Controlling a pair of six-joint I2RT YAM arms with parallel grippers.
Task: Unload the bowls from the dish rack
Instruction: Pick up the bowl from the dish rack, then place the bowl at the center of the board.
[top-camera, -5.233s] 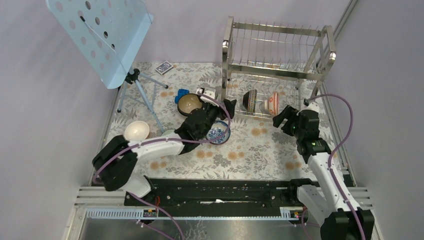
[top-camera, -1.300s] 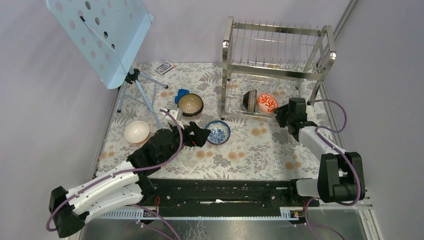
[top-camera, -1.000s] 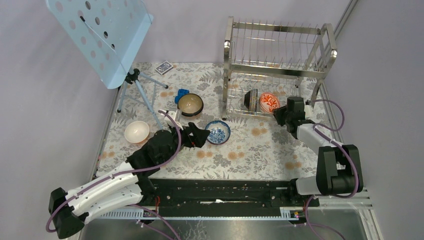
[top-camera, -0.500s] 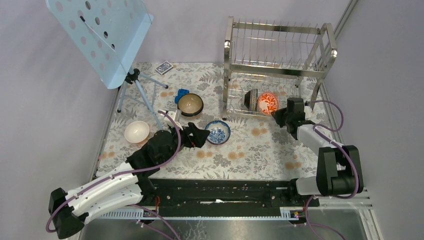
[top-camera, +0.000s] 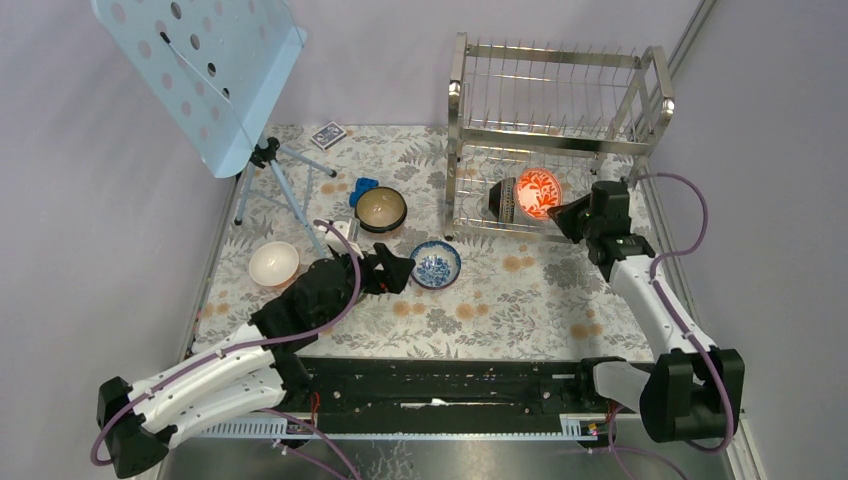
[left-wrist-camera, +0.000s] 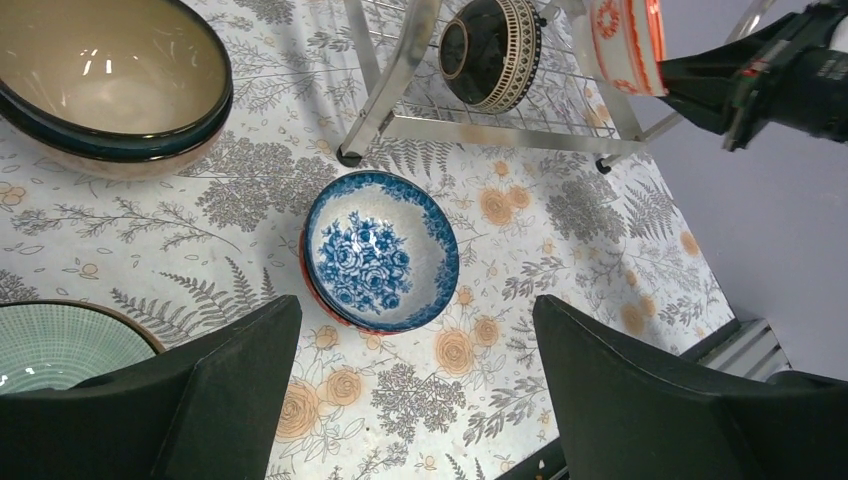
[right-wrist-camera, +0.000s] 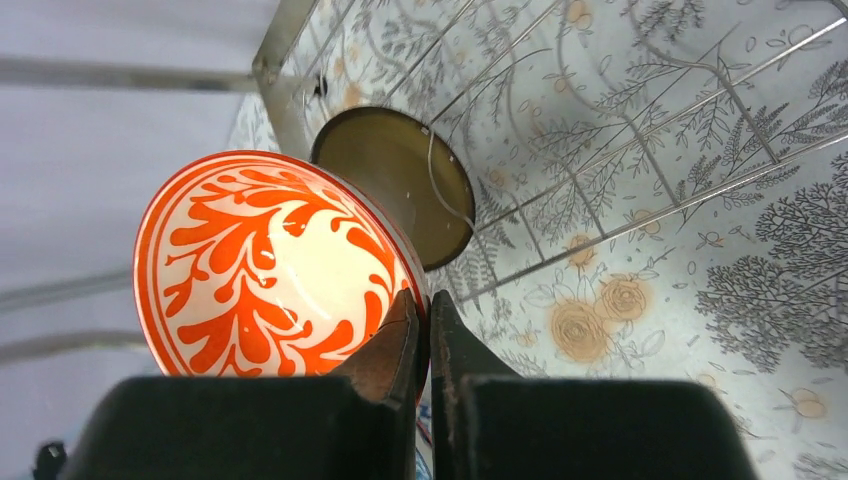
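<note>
My right gripper (top-camera: 562, 213) (right-wrist-camera: 423, 312) is shut on the rim of the orange-red patterned bowl (top-camera: 538, 192) (right-wrist-camera: 255, 262). It holds the bowl on edge, inside facing up, at the lower tier of the dish rack (top-camera: 556, 98) (right-wrist-camera: 288, 62). A dark bowl with a patterned band (top-camera: 499, 200) (left-wrist-camera: 494, 48) stands on edge in the rack just left of it. My left gripper (top-camera: 396, 270) (left-wrist-camera: 415, 392) hangs open over the table, just short of the blue-and-white bowl (top-camera: 436, 264) (left-wrist-camera: 380, 250), which sits stacked in another bowl.
A dark brown bowl with tan inside (top-camera: 381, 208), a white bowl (top-camera: 273, 262) and a pale green bowl (left-wrist-camera: 48, 346) sit on the floral cloth. A pale blue music stand (top-camera: 200, 70) on a tripod stands at back left, with a card deck (top-camera: 328, 134) and a small blue object (top-camera: 363, 187) nearby.
My right gripper closed on the orange-red bowl's rim, and the arm rose a little, tipping the bowl's inside up towards the top camera. The left arm has moved to the front left and lower.
</note>
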